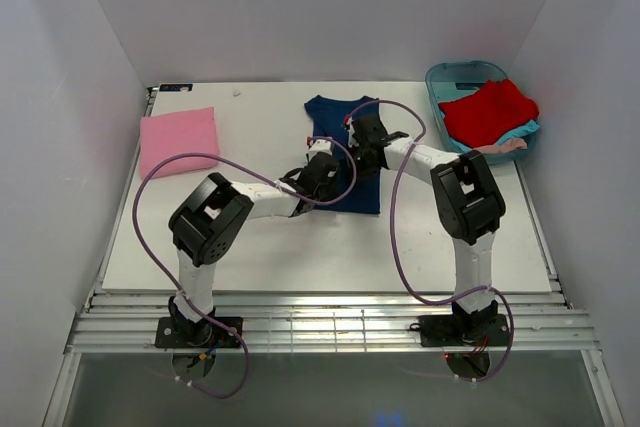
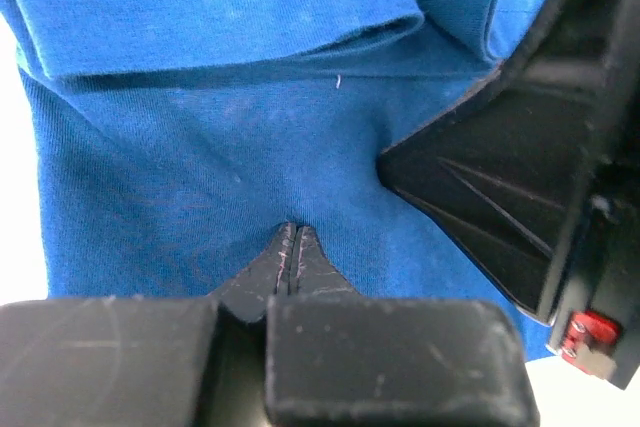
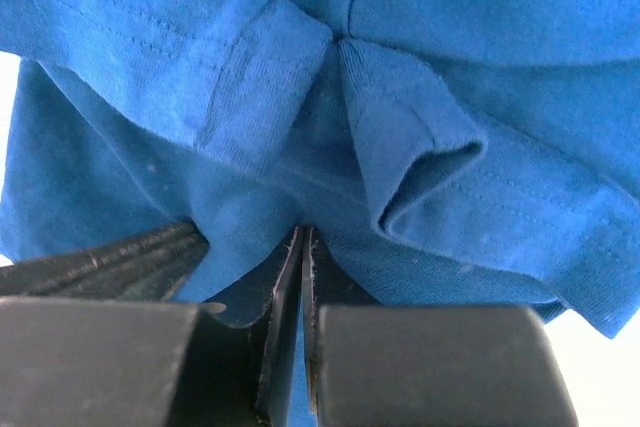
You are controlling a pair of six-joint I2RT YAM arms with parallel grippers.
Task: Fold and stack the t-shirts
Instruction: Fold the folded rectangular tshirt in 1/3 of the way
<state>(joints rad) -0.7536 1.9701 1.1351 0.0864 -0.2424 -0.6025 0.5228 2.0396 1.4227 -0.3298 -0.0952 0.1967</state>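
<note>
At 12 o'clock, my left gripper (image 2: 292,239) and right gripper (image 3: 303,243) pinch the navy t-shirt (image 1: 333,113); shallow bites may slip.

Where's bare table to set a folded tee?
Bare: between pink tee and navy tee; also the near strip of table. Crowded: centre, left gripper and right gripper pinching the navy tee; far right, the tub.

On the white flat table (image 1: 300,247), the folded pink cloth t-shirt (image 1: 178,140) lies far left, the navy blue cloth t-shirt (image 1: 330,112) centre. The teal plastic tub (image 1: 455,75), far right, holds the red cloth t-shirt (image 1: 490,112), apparently atop others.
</note>
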